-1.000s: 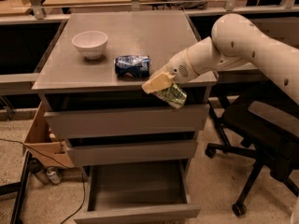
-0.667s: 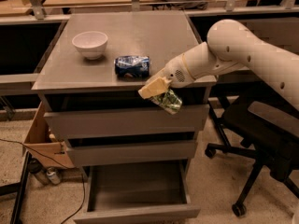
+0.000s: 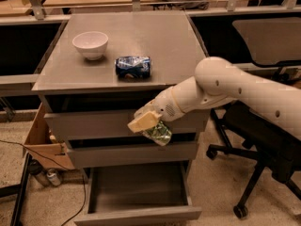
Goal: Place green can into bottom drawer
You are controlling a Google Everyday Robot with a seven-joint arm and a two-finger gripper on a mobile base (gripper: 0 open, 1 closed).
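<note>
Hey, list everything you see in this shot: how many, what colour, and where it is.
green can: one, green and pale, held in front of the upper drawers, above the bottom drawer
bottom drawer: one, grey-brown, pulled open at the foot of the cabinet
upper drawers: two, grey-brown, shut
cabinet: one, grey-brown, centre
blue can: one, blue and white, on its side on the cabinet top
bowl: one, white, upright on the cabinet top, left of the blue can
box: one, brown cardboard, on the floor left of the cabinet
chair: one, black, right of the cabinet
arm: one, white, reaching in from the right
gripper: one, tan, shut on the green can
</note>
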